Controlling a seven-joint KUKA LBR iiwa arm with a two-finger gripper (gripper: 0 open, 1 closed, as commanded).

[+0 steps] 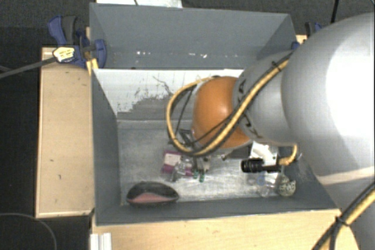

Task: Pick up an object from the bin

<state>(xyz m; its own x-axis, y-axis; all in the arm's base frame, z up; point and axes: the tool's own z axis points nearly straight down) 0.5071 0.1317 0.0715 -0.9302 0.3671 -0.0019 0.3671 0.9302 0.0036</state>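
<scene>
While the small purple-and-white piece (171, 161) lies on the floor of the bin (105, 155), toward its 6 o'clock side, we judge it the likeliest pick, since the gripper (198, 167) hangs just beside it, with the piece at its 9 o'clock. Whether the gripper is spread or pressed together we cannot tell: the orange wrist cover (214, 111) and looped cables (176, 103) hide most of it. To do this step well, we would centre over 1 piece only, come straight down, and keep clear of the small purple and green bits (187, 173) crowding it. At the gripper's 7 o'clock lies a dark oval thing (152, 193) with a pinkish face. At 3 o'clock a black cylinder (255, 166) and a white piece (263, 153) are partly hidden under the arm. A speckled round thing (286, 187) at 4 o'clock is too unclear to name.
</scene>
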